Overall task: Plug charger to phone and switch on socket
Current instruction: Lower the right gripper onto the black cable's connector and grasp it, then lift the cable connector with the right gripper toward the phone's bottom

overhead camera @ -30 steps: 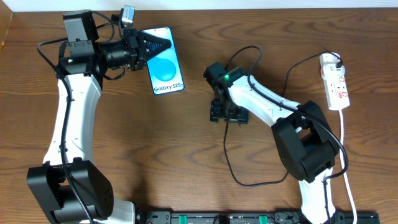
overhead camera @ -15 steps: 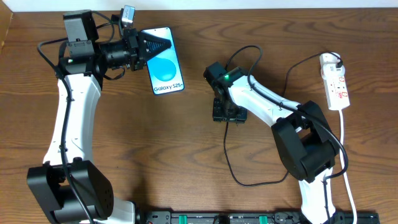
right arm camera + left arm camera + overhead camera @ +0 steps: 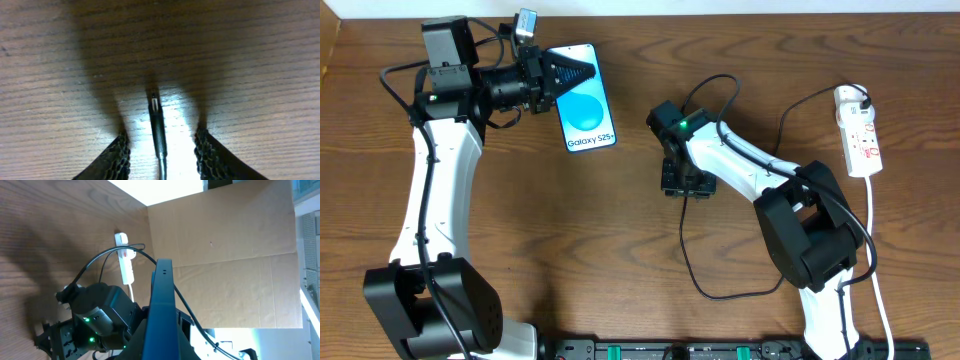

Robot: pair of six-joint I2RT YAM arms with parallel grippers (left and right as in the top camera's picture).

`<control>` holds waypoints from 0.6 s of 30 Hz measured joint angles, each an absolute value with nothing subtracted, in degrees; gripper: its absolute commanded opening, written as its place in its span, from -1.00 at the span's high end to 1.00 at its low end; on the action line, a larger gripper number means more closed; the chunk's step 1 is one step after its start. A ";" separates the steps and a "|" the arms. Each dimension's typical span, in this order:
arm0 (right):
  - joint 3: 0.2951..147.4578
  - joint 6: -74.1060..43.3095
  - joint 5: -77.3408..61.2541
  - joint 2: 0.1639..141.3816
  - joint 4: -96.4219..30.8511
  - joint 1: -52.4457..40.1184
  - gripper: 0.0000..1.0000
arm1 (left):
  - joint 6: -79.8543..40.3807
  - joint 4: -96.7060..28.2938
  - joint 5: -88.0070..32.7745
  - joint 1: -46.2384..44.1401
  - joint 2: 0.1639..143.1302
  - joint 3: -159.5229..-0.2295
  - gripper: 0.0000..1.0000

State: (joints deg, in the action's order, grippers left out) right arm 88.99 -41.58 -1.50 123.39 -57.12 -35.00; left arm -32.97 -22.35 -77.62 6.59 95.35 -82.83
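Fingers [image 3: 119,152] of the right end effector [image 3: 161,145] are standing apart on the brown wooden worktop [image 3: 250,60]. They are straddling the connector tip of the thin black charger cable [image 3: 156,112], which is lying between them and touching neither pad. Across from it, the left end effector [image 3: 570,73] is clamping together on the top end of the slim blue-screened smartphone [image 3: 588,115], whose screen is facing up. Well beyond the right end effector's arm, the white elongated power strip [image 3: 857,130] is lying flat.
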 measured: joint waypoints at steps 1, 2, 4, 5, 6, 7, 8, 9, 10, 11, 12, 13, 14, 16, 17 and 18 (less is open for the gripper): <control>88.99 -41.58 -1.54 123.39 -57.08 -35.03 0.36 | -32.97 -22.35 -77.60 6.59 95.35 -82.83 0.85; 88.99 -41.56 -1.61 123.39 -57.06 -35.05 0.41 | -32.97 -22.35 -77.60 6.61 95.35 -82.83 0.85; 88.99 -41.56 -1.50 123.39 -56.97 -35.14 0.52 | -32.97 -22.35 -77.60 6.59 95.35 -82.83 0.85; 88.99 -41.58 -1.50 123.39 -57.06 -35.14 0.56 | -32.97 -22.35 -77.60 6.61 95.35 -82.83 0.86; 88.99 -41.58 -1.45 123.39 -57.10 -35.14 0.59 | -32.97 -22.35 -77.60 6.59 95.35 -82.83 0.85; 88.99 -41.58 -1.48 123.42 -57.10 -35.14 0.61 | -32.97 -22.35 -77.60 6.59 95.35 -82.83 0.85; 88.99 -41.60 -1.50 123.42 -57.10 -35.14 0.64 | -32.97 -22.35 -77.60 6.59 95.35 -82.83 0.85; 88.99 -41.60 -1.50 123.42 -57.10 -35.14 0.67 | -32.97 -22.35 -77.60 6.59 95.35 -82.83 0.85; 88.99 -41.60 -1.50 123.42 -57.10 -35.14 0.72 | -32.97 -22.35 -77.60 6.59 95.35 -82.83 0.85; 88.99 -41.58 -1.50 123.42 -57.08 -35.14 0.73 | -32.97 -22.35 -77.60 6.59 95.35 -82.83 0.85; 88.99 -41.60 -1.50 123.44 -57.10 -35.14 0.74 | -32.97 -22.35 -77.60 6.61 95.35 -82.83 0.85; 88.99 -41.60 -1.50 123.44 -57.10 -35.14 0.75 | -32.97 -22.35 -77.60 6.61 95.35 -82.83 0.85; 88.99 -41.63 -1.50 123.44 -57.12 -35.14 0.78 | -32.97 -22.35 -77.60 6.61 95.35 -82.83 0.85; 88.99 -41.60 -1.52 123.44 -57.14 -35.14 0.83 | -32.97 -22.35 -77.60 6.59 95.35 -82.83 0.85; 88.99 -41.56 -1.52 123.44 -57.14 -35.14 0.87 | -32.97 -22.35 -77.60 6.59 95.35 -82.83 0.85; 88.99 -41.56 -1.56 123.44 -57.14 -35.14 0.92 | -32.97 -22.35 -77.60 6.61 95.35 -82.83 0.85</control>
State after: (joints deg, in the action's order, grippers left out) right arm 88.99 -41.56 -1.56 123.44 -57.14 -35.14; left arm -32.97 -22.35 -77.60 6.61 95.35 -82.83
